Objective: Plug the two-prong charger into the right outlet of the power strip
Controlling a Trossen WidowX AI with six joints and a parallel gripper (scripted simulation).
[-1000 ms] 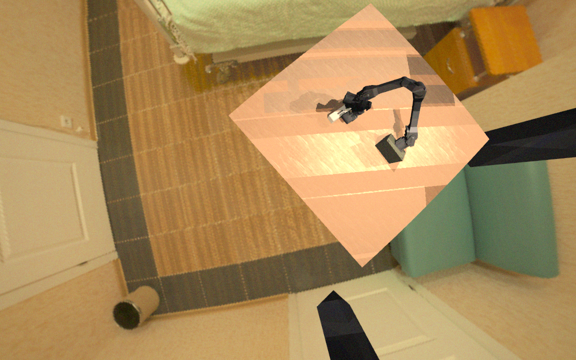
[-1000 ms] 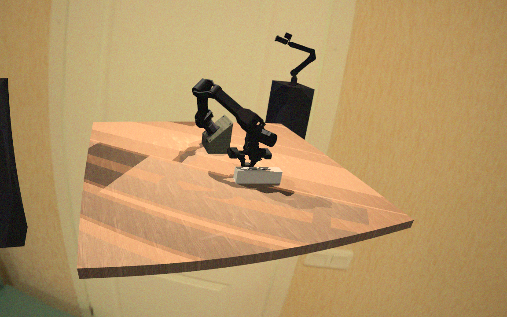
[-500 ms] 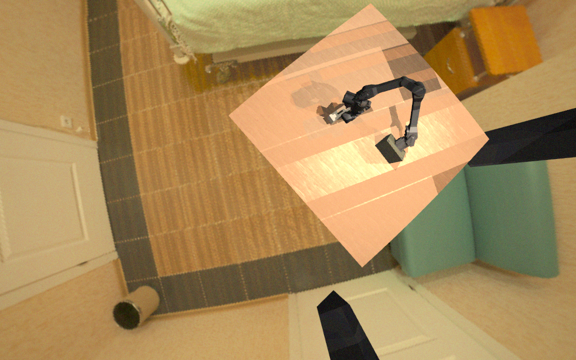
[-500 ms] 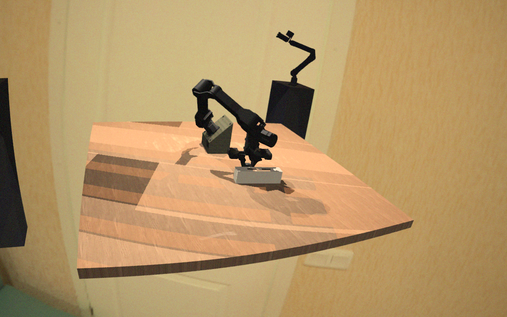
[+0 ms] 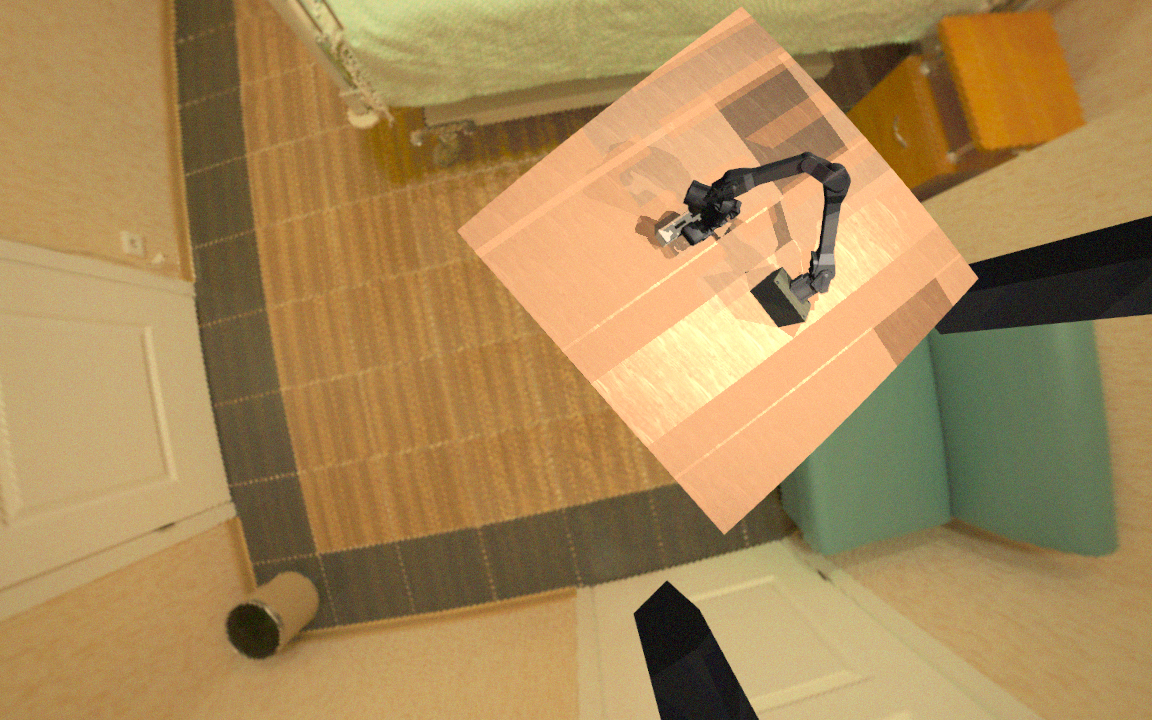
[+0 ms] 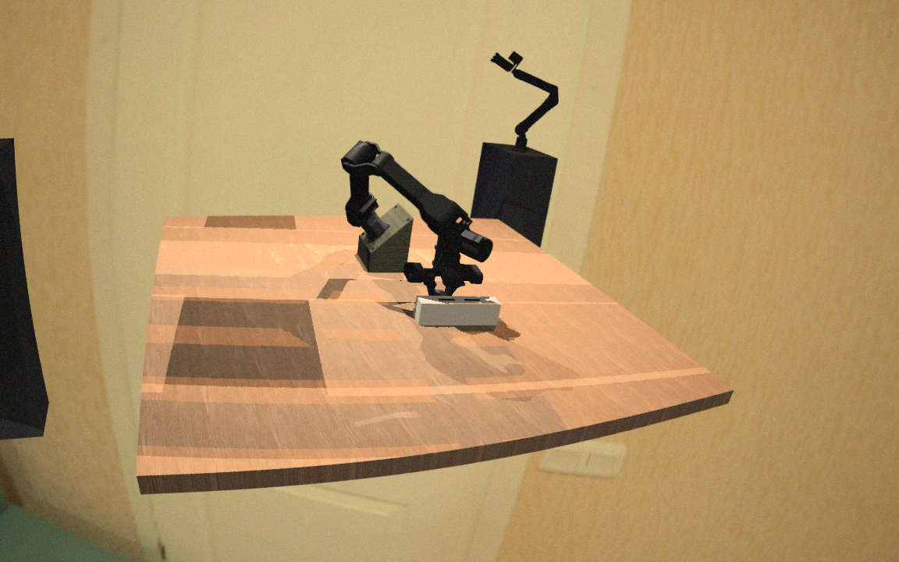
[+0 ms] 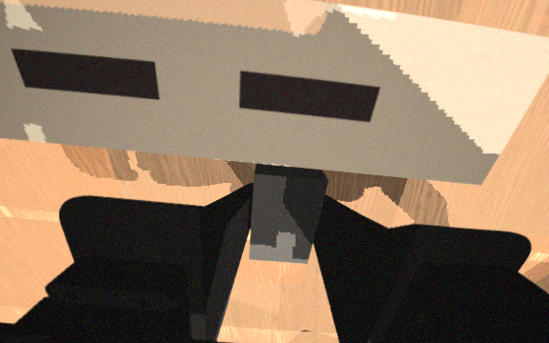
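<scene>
We've got the charger clamped in the gripper, w/ its nose at the power strip near edge. Prongs hidden, right outlet looks unfilled; insertion prob. not done yet.

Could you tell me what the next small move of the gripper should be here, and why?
Probably a short sideways shift toward the right outlet before pressing further. The gripper is shut on the charger, whose front end meets the near edge of the power strip, short of either dark slot, and its prongs are hidden.
</scene>
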